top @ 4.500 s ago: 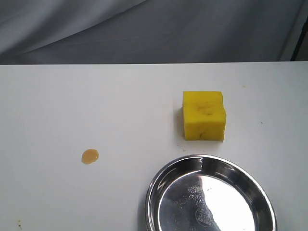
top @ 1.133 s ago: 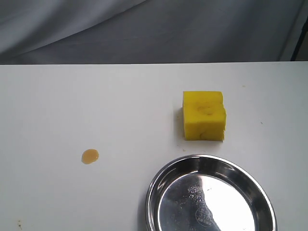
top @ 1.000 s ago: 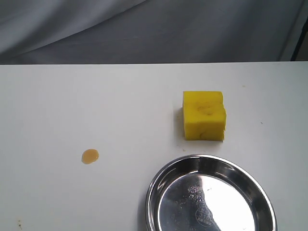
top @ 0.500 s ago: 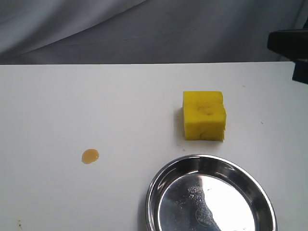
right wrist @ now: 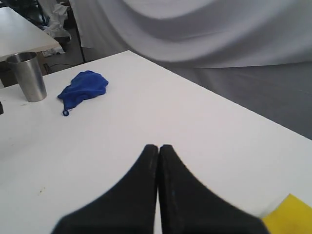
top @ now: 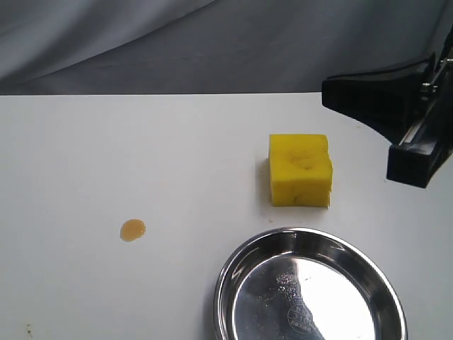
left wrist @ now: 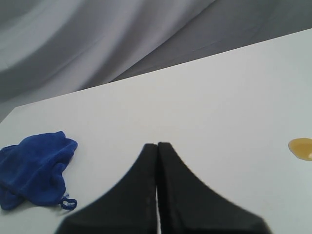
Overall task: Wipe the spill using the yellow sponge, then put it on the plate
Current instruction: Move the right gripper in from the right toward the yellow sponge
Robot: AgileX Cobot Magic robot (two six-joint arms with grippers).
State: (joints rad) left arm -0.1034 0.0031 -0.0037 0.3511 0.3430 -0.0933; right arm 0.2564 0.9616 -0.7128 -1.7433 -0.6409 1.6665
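The yellow sponge (top: 300,170) stands on the white table right of centre; a corner of the sponge (right wrist: 288,217) shows in the right wrist view. The amber spill (top: 132,229) lies to the left; the spill (left wrist: 302,148) also shows in the left wrist view. The steel plate (top: 241,263) sits at the front, just in front of the sponge. My right gripper (top: 327,91) has come in from the right, above and right of the sponge, not touching it. Its fingers are pressed together with nothing between them (right wrist: 158,146). My left gripper (left wrist: 157,144) is shut and empty; it is out of the exterior view.
A crumpled blue cloth (left wrist: 34,168) lies on the table off to the left; the blue cloth (right wrist: 83,90) also shows in the right wrist view, beside a steel cup (right wrist: 29,75). Grey drapery hangs behind the table's far edge.
My right arm has entered from the right edge and moved left toward the sponge. Sponge, spill and plate have not moved.
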